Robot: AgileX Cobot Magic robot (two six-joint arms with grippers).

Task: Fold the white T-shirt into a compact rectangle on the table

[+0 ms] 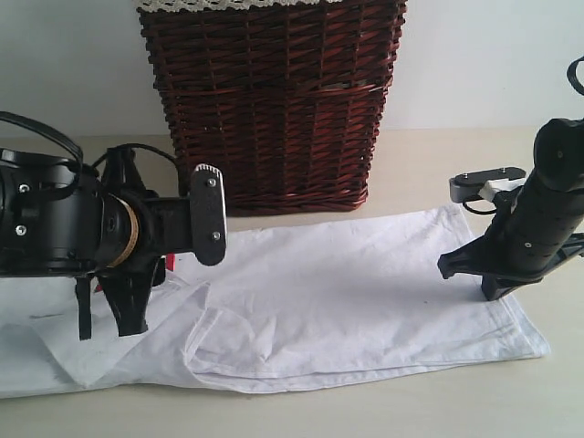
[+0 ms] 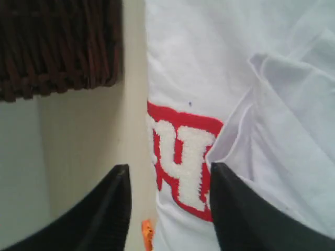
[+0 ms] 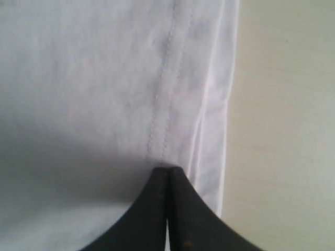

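On table (image 1: pixel 474 406), before basket (image 1: pixel 274 109), white T-shirt (image 1: pixel 365 274) lying partly folded. Left gripper (image 2: pixel 167 172) hovering over red lettering (image 2: pixel 183 157), jaws standing apart, gripping nothing. Right gripper (image 3: pixel 167 172), jaws pressed together, resting at hem (image 3: pixel 162 104), likely anchoring cloth.

My exterior camera looks low across the table (image 1: pixel 429 155) toward the wicker basket (image 1: pixel 274 100). Both wrist cameras point down, close over the white T-shirt (image 1: pixel 365 274), which all three views share.
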